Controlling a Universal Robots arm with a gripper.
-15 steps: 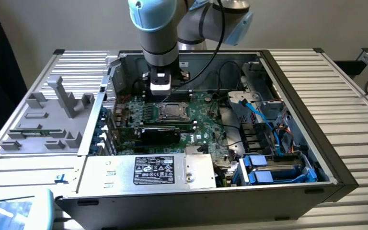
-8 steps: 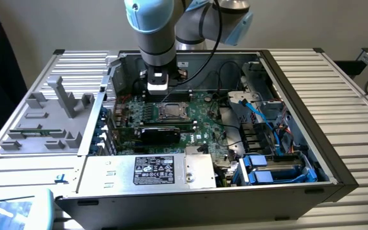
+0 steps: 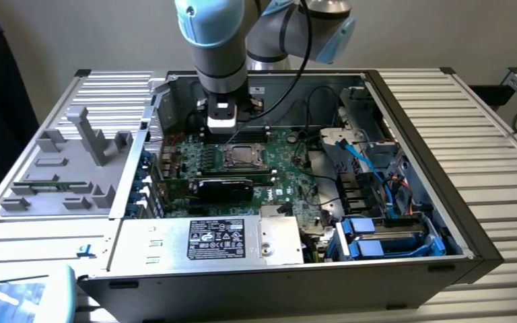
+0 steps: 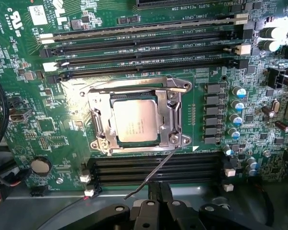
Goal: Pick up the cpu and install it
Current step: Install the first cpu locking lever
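cpu (image 4: 134,122): small flat square chip, pale silver-grey metal top with faint printed lettering, thin greenish edge along its sides. It is seen lying flat and level inside the silver metal socket frame (image 4: 175,120) on the green printed motherboard (image 4: 48,124); the frame surrounds it on all sides. In the exterior view the cpu (image 3: 237,156) is found near the middle of the board, within the open dark metal computer case (image 3: 402,87).

Black two-fingered gripper (image 4: 159,191): jaws are pressed together with nothing between them; it is held above the board, apart from the chip, over the far bank of long black memory slots (image 4: 158,167). A thin dark wire lever (image 4: 151,177) is seen slanting from the frame's corner towards the fingertips; contact cannot be told.

Second bank of black memory slots (image 4: 149,48): set on the near side of the socket.

Grey-and-blue robot arm (image 3: 215,40): reaching down into the case just behind the socket.

Silver box with black label (image 3: 213,239): mounted at the case's front edge.

Grey moulded plastic tray (image 3: 61,175): laid on the slatted metal table (image 3: 492,108), at the exterior view's left, beside the case.
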